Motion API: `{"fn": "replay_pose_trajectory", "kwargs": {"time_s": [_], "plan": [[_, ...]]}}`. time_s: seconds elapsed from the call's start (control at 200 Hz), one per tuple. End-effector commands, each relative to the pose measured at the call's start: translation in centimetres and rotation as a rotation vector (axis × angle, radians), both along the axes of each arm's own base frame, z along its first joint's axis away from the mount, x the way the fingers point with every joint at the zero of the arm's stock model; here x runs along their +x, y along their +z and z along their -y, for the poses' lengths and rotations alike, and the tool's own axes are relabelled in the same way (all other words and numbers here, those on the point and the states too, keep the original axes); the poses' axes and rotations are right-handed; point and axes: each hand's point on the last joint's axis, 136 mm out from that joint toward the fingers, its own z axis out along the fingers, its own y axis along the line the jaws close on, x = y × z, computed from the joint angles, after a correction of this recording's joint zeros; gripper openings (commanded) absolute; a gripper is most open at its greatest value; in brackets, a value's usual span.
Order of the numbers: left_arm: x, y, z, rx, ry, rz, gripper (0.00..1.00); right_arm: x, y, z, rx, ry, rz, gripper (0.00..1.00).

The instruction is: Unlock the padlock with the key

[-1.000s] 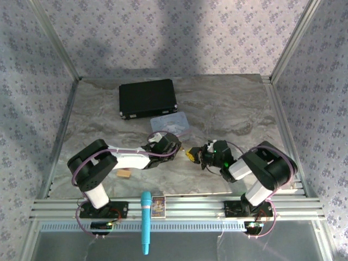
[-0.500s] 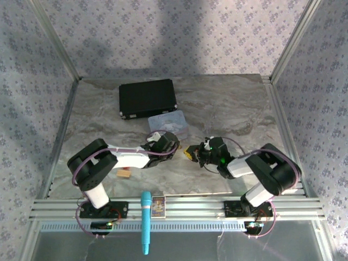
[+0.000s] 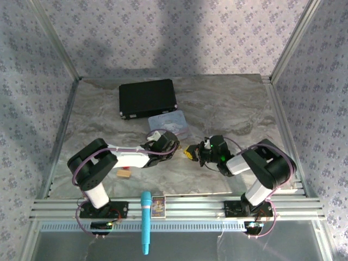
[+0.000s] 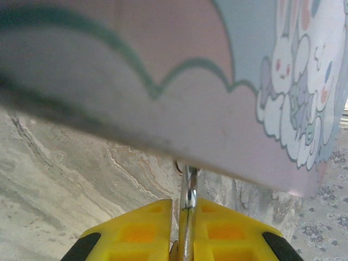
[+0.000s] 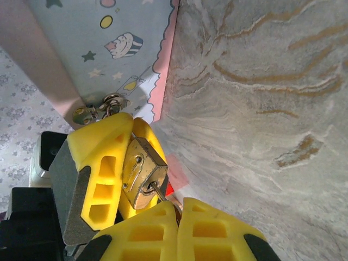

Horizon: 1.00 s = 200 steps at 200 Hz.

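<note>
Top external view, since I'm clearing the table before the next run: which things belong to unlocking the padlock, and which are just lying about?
In the job:
- padlock, gripped by the left claw
- key, pinched in the right claw, tip at the padlock

Lying about:
- black case
- pale blue tin
- tan block
- blue stick
- small card

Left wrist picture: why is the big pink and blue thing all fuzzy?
Left wrist view: the tin is very close to the lens, so it blurs. Right wrist view: the padlock and key look sharp, the brass shining a little.
</note>
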Motion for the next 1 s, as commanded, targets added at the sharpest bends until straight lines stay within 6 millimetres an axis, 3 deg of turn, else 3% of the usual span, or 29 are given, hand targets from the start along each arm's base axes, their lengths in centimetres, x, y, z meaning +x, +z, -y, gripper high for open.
{"fn": "replay_pose_trajectory", "kwargs": {"time_s": [0.0,0.265,0.51,0.78,0.994], "plan": [[-4.5,5.5,8.1,-0.255,-0.320,0.018,0.00,2.5,6.0,-1.9,0.180,-0.010,0.142,0.00],[-4.7,5.3,8.0,-0.272,-0.332,0.028,0.00,2.8,6.8,-2.4,0.253,0.001,0.123,0.00],[-4.6,5.3,8.6,-0.306,-0.334,0.017,0.00,2.3,7.7,-3.9,0.203,0.013,0.198,0.00],[-4.8,5.6,8.1,-0.314,-0.330,0.015,0.00,2.8,4.7,-1.7,0.047,-0.020,0.168,0.00],[-4.7,6.0,7.8,-0.310,-0.321,0.018,0.00,2.6,5.6,-1.7,0.006,-0.013,0.232,0.00]]}}
